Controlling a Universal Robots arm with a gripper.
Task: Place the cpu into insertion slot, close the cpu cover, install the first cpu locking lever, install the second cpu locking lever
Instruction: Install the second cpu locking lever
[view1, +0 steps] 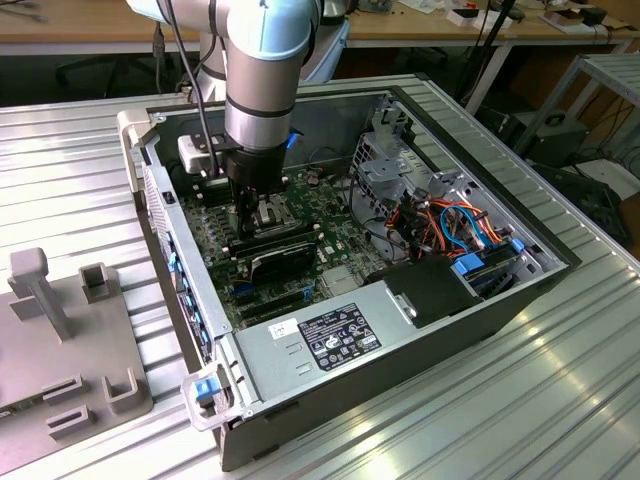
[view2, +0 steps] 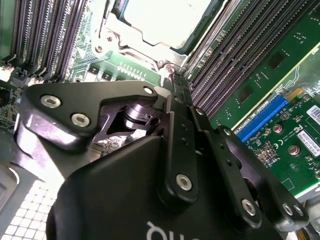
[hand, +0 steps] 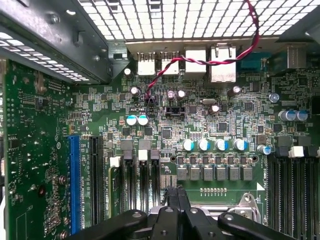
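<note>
The arm reaches down into the open computer case (view1: 520, 290) in the exterior view, with the gripper (view1: 252, 208) low over the green motherboard (view1: 215, 250), toward the exterior view's left half of the case. In the second wrist view the gripper (view2: 176, 82) has its two black fingers (view2: 181, 102) pressed together, edge to edge, with nothing visible between them; their tips sit at the near corner of the insertion slot (view2: 125, 47), just beside a screw on its silvery rim.

The cpu (view2: 167, 17) lies flat inside that socket, its pale metal top facing up. The cpu cover (view2: 150, 42) lies down around it, its frame bordering the chip's edge. Whether the locking levers are latched cannot be told.

Long black memory slots (view2: 235, 55) run on both sides of the socket, and a blue card slot (view2: 262, 117) lies beyond them on the board.

In the first wrist view the gripper (hand: 172, 197) shows as dark linkages over the board, close to a corner of the insertion slot (hand: 245, 202). Farther off stand a row of blue-topped capacitors (hand: 212, 145), a twisted red and white wire (hand: 200, 62) and the case's perforated rear wall (hand: 190, 20).

In the exterior view a grey fixture plate (view1: 60, 340) rests on the ribbed metal table (view1: 560, 400), left of the case.
</note>
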